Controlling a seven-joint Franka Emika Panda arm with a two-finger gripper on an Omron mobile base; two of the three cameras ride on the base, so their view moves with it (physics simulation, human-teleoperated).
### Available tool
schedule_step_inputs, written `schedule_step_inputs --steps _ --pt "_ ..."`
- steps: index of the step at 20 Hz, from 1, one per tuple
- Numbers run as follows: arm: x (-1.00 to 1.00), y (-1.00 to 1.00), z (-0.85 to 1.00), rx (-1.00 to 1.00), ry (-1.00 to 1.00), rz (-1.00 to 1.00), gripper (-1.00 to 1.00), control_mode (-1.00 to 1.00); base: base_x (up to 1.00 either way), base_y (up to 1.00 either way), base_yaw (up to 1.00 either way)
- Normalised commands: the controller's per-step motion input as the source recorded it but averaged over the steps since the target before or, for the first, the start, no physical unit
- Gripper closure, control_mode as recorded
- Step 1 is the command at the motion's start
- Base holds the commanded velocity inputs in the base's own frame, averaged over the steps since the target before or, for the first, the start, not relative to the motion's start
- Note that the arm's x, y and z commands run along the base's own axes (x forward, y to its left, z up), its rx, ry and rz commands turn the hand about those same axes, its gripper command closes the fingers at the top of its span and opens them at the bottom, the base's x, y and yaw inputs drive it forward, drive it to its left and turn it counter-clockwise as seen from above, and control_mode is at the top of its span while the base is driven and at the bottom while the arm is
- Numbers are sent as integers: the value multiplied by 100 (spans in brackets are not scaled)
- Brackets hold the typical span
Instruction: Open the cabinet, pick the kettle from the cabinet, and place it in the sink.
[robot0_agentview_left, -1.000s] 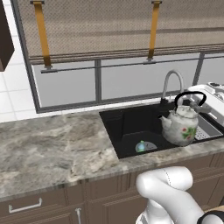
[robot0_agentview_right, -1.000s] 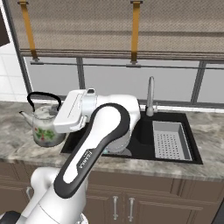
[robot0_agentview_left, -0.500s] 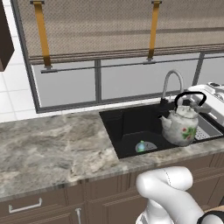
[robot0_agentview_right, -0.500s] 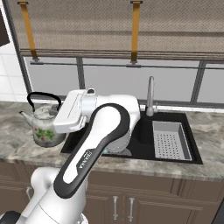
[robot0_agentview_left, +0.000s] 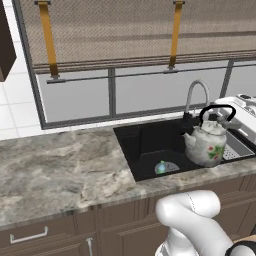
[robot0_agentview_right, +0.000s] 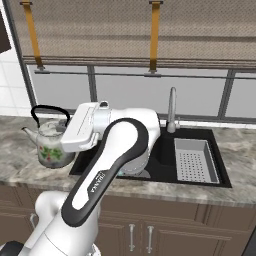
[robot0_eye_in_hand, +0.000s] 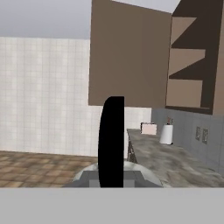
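Observation:
The white-grey kettle (robot0_agentview_left: 207, 146) with red and green flower marks hangs in the air, held by its thin black arched handle (robot0_agentview_left: 218, 111). My gripper (robot0_agentview_left: 231, 113) is shut on that handle. In the left base view the kettle shows over the right part of the black sink (robot0_agentview_left: 145, 145). In the right base view the kettle (robot0_agentview_right: 51, 146) shows left of the sink (robot0_agentview_right: 165, 150), with my gripper (robot0_agentview_right: 70, 121) at its handle. In the hand view the handle (robot0_eye_in_hand: 111, 142) stands as a black bar, and behind it is the cabinet (robot0_eye_in_hand: 192, 65) with its door (robot0_eye_in_hand: 129, 57) open.
A silver gooseneck tap (robot0_agentview_left: 195, 95) rises behind the sink. A grey strainer basket (robot0_agentview_right: 195, 160) fills the sink's right half. The marble counter (robot0_agentview_left: 55, 170) stretches to the left, with brown drawer fronts (robot0_agentview_left: 30, 235) below and a blind-covered window (robot0_agentview_left: 140, 30) behind.

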Motion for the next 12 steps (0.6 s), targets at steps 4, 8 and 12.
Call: schedule_step_inputs --steps 4,8,12 --pt "0 0 0 0 0 0 100 -100 0 0 0" --pt "0 0 0 0 0 0 100 -100 0 0 0" --pt "0 0 0 0 0 0 100 -100 0 0 0"
